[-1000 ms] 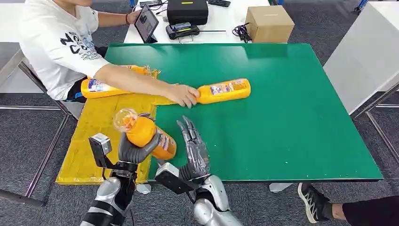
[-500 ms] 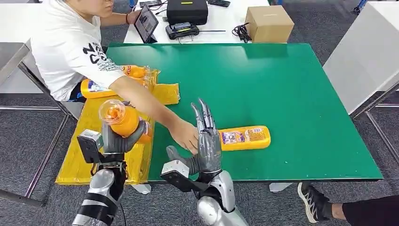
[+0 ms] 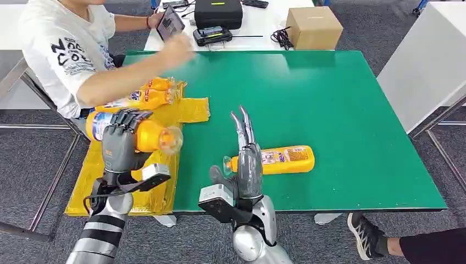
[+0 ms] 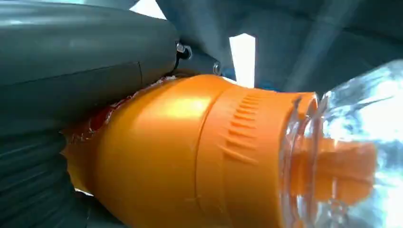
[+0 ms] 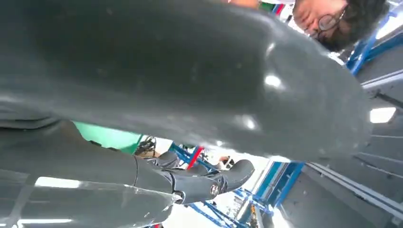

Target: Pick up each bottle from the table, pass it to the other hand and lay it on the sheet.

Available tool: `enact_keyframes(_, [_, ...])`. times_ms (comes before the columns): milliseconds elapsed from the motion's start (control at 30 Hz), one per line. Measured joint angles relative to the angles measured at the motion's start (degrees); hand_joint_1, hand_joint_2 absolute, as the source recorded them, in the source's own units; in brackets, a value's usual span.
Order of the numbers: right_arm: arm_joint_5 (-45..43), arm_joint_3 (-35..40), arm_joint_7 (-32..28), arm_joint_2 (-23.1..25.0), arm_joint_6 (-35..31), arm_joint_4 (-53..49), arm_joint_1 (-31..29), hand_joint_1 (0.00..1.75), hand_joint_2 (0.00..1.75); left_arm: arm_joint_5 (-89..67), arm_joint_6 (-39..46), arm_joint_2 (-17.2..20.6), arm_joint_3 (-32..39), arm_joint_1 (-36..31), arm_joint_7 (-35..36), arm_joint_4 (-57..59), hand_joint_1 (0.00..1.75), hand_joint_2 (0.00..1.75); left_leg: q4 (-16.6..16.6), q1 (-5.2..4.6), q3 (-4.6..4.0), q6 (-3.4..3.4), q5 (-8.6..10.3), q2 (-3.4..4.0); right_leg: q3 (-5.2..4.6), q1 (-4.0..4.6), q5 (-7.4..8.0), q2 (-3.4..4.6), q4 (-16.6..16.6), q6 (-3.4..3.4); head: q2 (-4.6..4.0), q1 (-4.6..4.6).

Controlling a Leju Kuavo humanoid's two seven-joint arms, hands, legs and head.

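Orange bottle (image 3: 273,160) lay crosswise on the green table (image 3: 340,110), partly hidden behind the right hand (image 3: 245,165), whose straight, close-set fingers (image 3: 242,129) held nothing.

Blurred with motion: the person's raised hand (image 3: 177,48) above the green table's (image 3: 340,99) far left corner. Hidden behind the right hand (image 3: 248,165): the neck of the bottle (image 3: 277,159) near the front edge.

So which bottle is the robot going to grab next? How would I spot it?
Probably this one: find the green table, then its near edge, just past the open right hand. There an orange bottle lies on its side. It's the one on bare green; the others are over the yellow sheet, one held by the left hand.
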Motion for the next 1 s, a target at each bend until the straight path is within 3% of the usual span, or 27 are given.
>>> enact_keyframes(167, [-1.14,0.09,-0.55,0.0,0.22,0.0,-0.16,0.0,0.0,-13.86,0.2,-1.56,8.89,0.05,-1.93,-1.79,1.75,1.75,0.0,0.0,0.0,0.0,0.0,-0.01,-0.01,0.0,0.0,0.0,0.0,0.0,0.0,-0.02])
enact_keyframes(267, [-1.4,0.18,-0.57,-0.04,0.33,0.0,-0.17,0.0,0.0,-18.27,0.2,-1.45,11.64,0.51,1.29,-3.21,1.75,1.75,0.0,0.0,-0.01,-0.01,-0.01,-0.01,-0.01,0.01,0.0,0.0,0.0,0.0,0.0,-0.02])
enact_keyframes(467, [-3.08,0.48,-1.18,-0.42,0.68,0.0,-0.15,0.0,0.0,-20.41,0.2,0.32,11.57,1.48,8.15,-3.54,1.75,1.75,0.0,0.01,-0.01,-0.01,-0.01,-0.02,-0.03,0.01,-0.01,-0.01,0.0,0.0,0.0,0.0])
enact_keyframes(1000, [-2.25,0.57,-0.92,-0.5,3.67,-0.24,0.71,0.0,0.0,-10.92,0.2,3.54,11.53,-3.34,7.28,20.32,1.75,1.75,0.0,0.01,-0.04,-0.01,0.0,-0.03,-0.04,0.01,0.0,-0.01,0.0,0.0,0.0,0.0])
